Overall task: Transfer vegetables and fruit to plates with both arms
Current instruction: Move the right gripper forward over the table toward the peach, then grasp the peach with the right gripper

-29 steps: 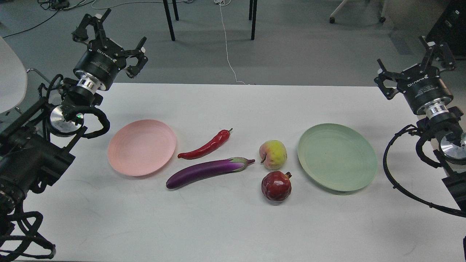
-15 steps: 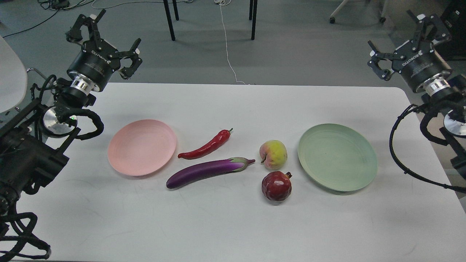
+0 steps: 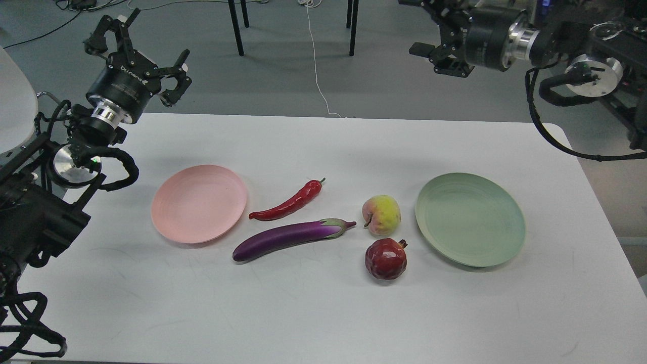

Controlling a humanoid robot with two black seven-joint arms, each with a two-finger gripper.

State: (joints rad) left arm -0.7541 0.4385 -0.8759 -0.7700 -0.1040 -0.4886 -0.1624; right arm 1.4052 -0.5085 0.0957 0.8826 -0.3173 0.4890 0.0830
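All on the white table (image 3: 323, 313): a pale pink plate (image 3: 199, 203) at left and a pale green plate (image 3: 470, 225) at right, both bare. Between them lie the red chili pepper (image 3: 288, 202), the purple eggplant (image 3: 288, 237), the yellow-pink peach (image 3: 381, 215) and the dark red pomegranate (image 3: 386, 259). My left gripper (image 3: 146, 45) is open and empty, raised past the table's far left corner, well away from the pink plate. My right gripper (image 3: 419, 28) points left, high beyond the far edge, fingers spread and empty, partly cut by the top edge.
Black furniture legs (image 3: 235, 25) and a white cable (image 3: 316, 65) are on the floor behind the table. A white rounded object (image 3: 15, 116) stands at the left edge. My right arm's cable loop (image 3: 556, 141) hangs over the far right corner.
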